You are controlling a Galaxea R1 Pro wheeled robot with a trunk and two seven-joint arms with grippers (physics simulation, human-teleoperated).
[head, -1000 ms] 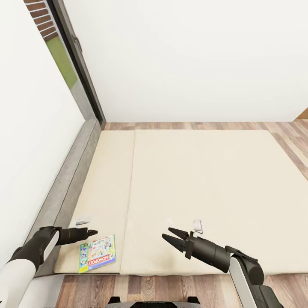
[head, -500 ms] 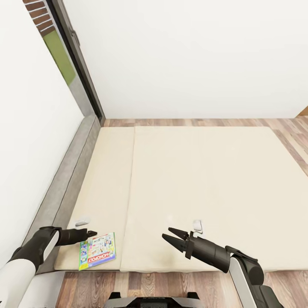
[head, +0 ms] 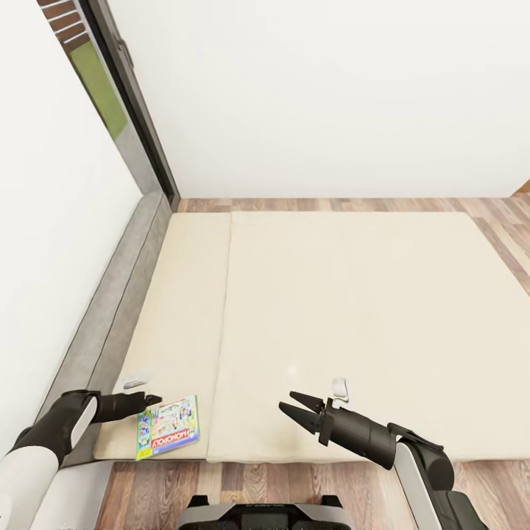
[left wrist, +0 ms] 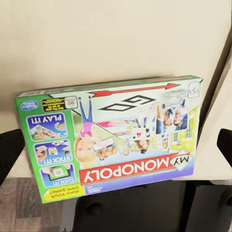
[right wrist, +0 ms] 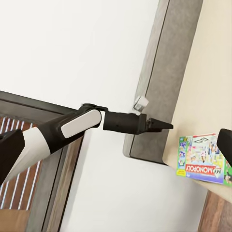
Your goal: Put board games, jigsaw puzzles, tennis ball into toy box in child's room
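While the robot faced the bed (head: 353,309), the head view showed the cream mattress across the middle of the frame, with wood-plank floor (head: 309,482) along the bottom edge. The Monopoly box (head: 168,427) lay flat at the lower left, on the near corner of the mattress. The left gripper (head: 151,400) hung just beside the box's upper left corner; if its fingers were apart, I could not tell. The right gripper (head: 293,405) stood at lower centre, well apart from the box, its fingers spread with nothing between them.

From the left wrist view, the Monopoly box (left wrist: 108,140) filled the centre, upside down, lying at the mattress edge.

From the right wrist view, the left gripper (right wrist: 162,125) pointed toward the box (right wrist: 203,158) at the lower right, and the grey bed frame (right wrist: 164,77) ran along the white wall (right wrist: 72,48).
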